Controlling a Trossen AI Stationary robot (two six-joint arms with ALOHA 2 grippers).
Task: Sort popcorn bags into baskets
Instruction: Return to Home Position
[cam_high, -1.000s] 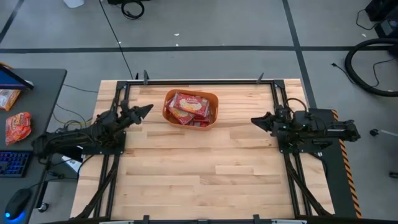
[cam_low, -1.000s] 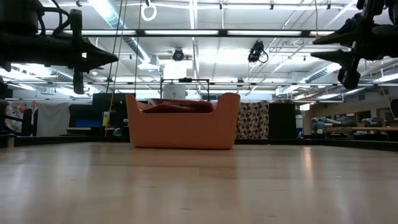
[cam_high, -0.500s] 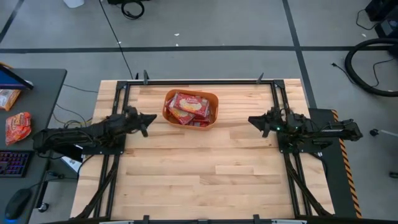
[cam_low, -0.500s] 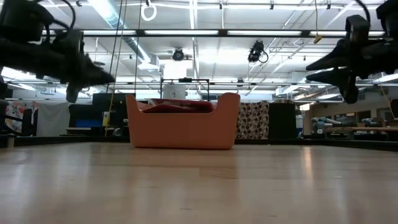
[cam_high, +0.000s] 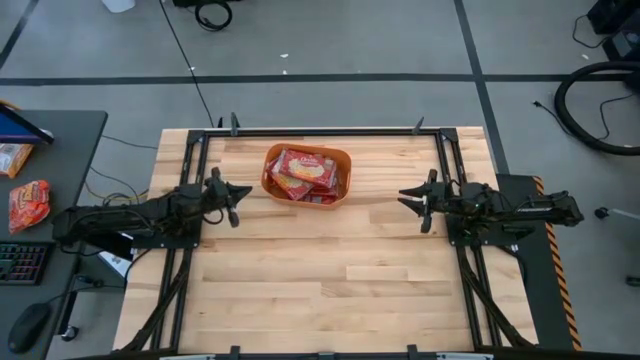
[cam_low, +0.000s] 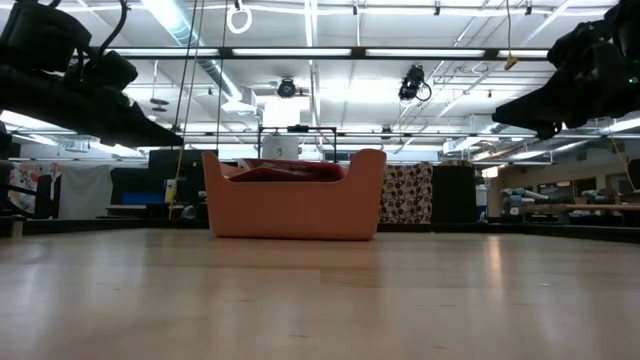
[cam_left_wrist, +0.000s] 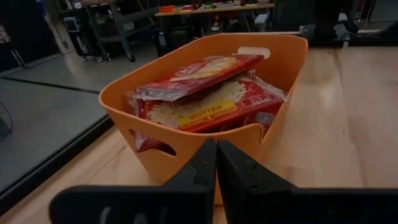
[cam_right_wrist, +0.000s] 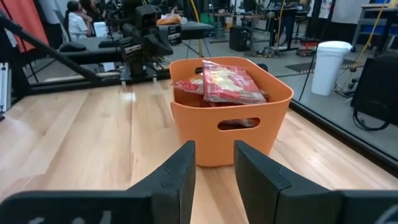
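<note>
The orange tub (cam_high: 340, 160) stands near the table's far edge, at mid-width. Several red popcorn bags (cam_high: 305, 170) lie stacked flat inside it, the top ones about level with the rim (cam_left_wrist: 205, 99) (cam_right_wrist: 230, 81). My left gripper (cam_high: 238, 194) hovers left of the tub, shut, pointing at it (cam_left_wrist: 216, 155). My right gripper (cam_high: 403, 194) hovers right of the tub, open, also pointing at it (cam_right_wrist: 214, 155). Both are above the table and hold nothing. No bag shows on the tabletop.
Black frame rails (cam_high: 190, 250) (cam_high: 465, 270) run along the table's left and right sides under the arms. A grey side table on the left carries an orange-red crinkled packet (cam_high: 28, 203) and a keyboard (cam_high: 20, 262). Bare wood (cam_high: 330, 270) spreads from the tub to the near edge.
My left gripper has swung from beside the middle of the tub's left side toward the near edge, dropped lower and rolled about its axis. My right gripper has shifted slightly toward the tub and rolled about its axis. The tub and bags have stayed still.
</note>
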